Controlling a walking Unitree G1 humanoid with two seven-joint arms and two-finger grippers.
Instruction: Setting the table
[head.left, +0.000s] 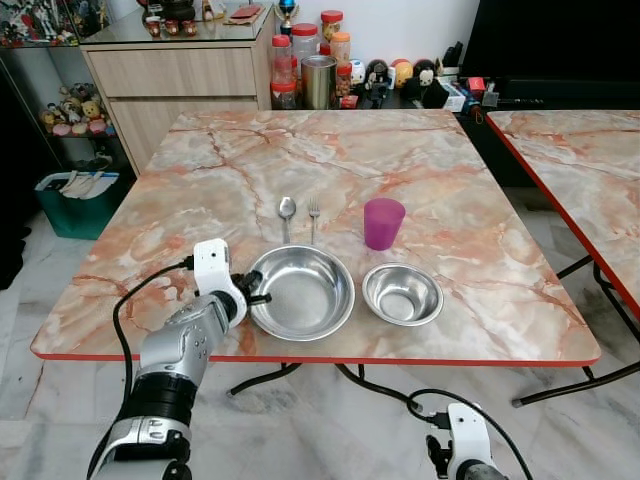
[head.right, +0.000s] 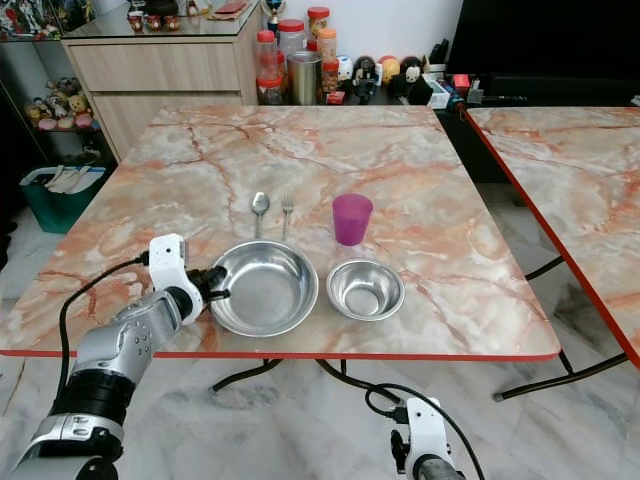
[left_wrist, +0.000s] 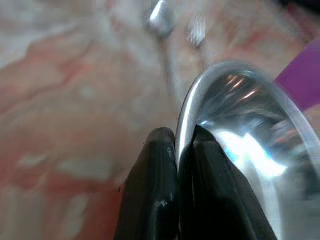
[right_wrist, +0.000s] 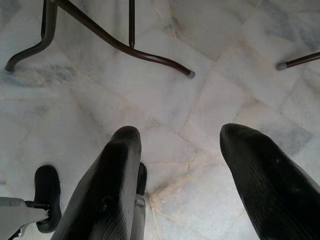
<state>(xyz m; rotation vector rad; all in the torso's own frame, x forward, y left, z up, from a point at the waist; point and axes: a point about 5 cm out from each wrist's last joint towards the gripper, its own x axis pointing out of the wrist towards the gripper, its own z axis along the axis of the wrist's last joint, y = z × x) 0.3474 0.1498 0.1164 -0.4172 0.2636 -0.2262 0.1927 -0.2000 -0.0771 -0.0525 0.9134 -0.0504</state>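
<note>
A large steel bowl is being moved over the marble table near its front edge. My left gripper is shut on this bowl's left rim; the left wrist view has the rim pinched between the two black fingers. A smaller steel bowl sits just right of it. Behind them lie a spoon and a fork side by side, with a purple cup to their right. My right gripper hangs open below the table, over the floor.
Jars, a steel canister and small figurines stand behind the table's far edge, beside a wooden cabinet. A second marble table stands to the right. A green bin is on the floor at left. Table legs cross the tiled floor.
</note>
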